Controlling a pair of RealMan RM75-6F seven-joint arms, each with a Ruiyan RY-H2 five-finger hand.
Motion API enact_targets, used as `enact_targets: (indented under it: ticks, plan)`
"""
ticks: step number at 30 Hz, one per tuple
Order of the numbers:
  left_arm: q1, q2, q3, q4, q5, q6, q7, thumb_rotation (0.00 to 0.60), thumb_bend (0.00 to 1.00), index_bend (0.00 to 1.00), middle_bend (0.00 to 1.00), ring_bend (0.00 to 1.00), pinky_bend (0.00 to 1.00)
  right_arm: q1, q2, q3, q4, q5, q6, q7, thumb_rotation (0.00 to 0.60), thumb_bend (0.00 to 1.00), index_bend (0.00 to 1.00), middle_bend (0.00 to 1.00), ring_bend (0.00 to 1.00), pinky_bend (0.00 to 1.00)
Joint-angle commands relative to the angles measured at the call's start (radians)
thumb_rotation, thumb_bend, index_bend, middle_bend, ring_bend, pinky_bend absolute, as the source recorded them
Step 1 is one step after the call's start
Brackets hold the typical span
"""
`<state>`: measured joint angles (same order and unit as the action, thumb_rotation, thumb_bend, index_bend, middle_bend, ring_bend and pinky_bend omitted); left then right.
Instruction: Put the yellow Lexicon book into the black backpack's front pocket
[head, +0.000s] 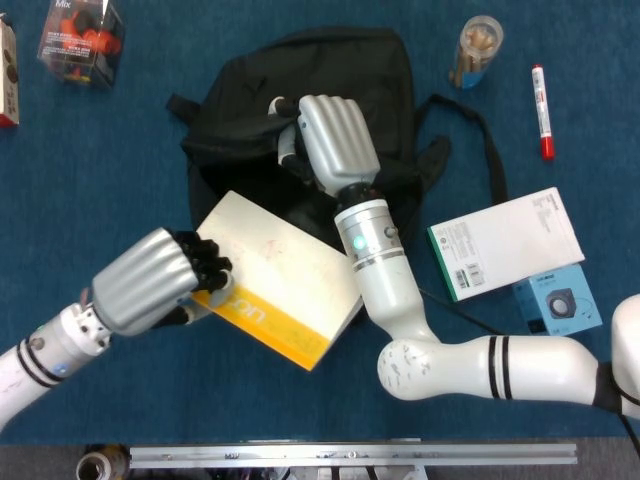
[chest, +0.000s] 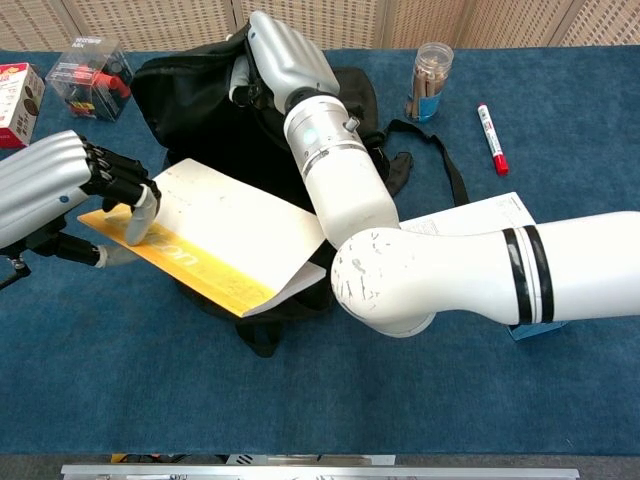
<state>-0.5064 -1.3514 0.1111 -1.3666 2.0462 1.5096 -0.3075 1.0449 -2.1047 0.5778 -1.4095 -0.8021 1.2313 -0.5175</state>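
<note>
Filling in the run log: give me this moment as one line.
left hand: grips yellow Lexicon book | book: over black backpack, not yet inside | right hand: grips backpack fabric

Matt black cloth backpack (head: 390, 90)

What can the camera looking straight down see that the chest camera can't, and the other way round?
Only the head view shows the small blue box beneath the white box clearly. Only the chest view shows the wicker screen behind the table. Both show the left hand holding the yellow book over the black backpack, which the right hand grips, plus the red marker.
</note>
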Motion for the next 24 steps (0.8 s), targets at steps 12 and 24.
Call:
enact_targets:
  ticks: [12,24]
  plan:
    - [-0.036,-0.103,-0.034,0.055,-0.114,-0.067,-0.048,0.600,0.28,0.68,0.66,0.56,0.69,0.013,-0.019,0.007,0.027,-0.001,-0.006,0.021,0.600,0.92,0.77,0.57,0.53,0.66]
    - [0.002,-0.187,-0.074,0.106,-0.218,-0.052,0.031,0.600,0.28,0.66,0.65,0.55,0.69,0.029,-0.051,0.018,0.068,-0.019,-0.002,0.052,0.600,0.92,0.77,0.57,0.53,0.66]
